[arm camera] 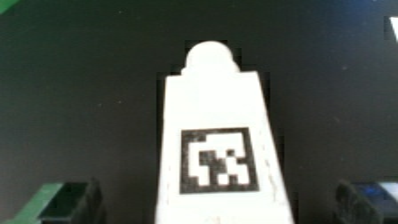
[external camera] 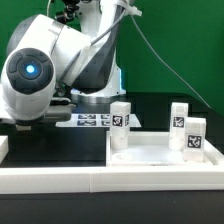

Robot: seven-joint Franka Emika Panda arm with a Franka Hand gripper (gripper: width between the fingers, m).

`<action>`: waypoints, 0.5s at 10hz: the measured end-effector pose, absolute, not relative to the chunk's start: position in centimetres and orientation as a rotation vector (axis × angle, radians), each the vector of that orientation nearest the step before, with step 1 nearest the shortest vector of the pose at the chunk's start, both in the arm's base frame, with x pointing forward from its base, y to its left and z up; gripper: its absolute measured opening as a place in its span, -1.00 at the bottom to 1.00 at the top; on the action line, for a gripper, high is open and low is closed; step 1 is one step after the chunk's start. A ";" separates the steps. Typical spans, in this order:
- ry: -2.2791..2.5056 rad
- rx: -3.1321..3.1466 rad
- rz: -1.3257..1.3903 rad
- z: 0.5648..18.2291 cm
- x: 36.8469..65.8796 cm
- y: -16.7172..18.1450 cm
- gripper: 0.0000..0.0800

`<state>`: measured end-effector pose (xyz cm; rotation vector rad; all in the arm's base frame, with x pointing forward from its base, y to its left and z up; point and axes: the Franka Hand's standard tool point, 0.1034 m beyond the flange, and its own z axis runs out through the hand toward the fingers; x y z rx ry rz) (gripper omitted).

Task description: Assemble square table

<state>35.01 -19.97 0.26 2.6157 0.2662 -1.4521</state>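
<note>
Between the spread jaws of the gripper (arm camera: pixel 217 203) lies a leg block (arm camera: pixel 217 130), tagged face up on the dark table, not yet pinched. Centring over it before closing should give an even grip. Both flanks look clear; three other leg blocks (external camera: pixel 120 124) stand near the tabletop (external camera: pixel 160 152), well apart.

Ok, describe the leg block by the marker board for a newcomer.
Start at the large white tabletop in the exterior view. At its far corner on the exterior view's left stands the leg block, beside the marker board. It stands alone; the other two legs pair up at the exterior view's right.
</note>
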 end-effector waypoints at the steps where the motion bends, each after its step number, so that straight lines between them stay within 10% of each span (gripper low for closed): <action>1: 0.267 2.617 -1.450 0.3 35.1 -19.9 0.62; 5: 0.280 2.620 -1.444 0.3 35.4 -19.4 -0.06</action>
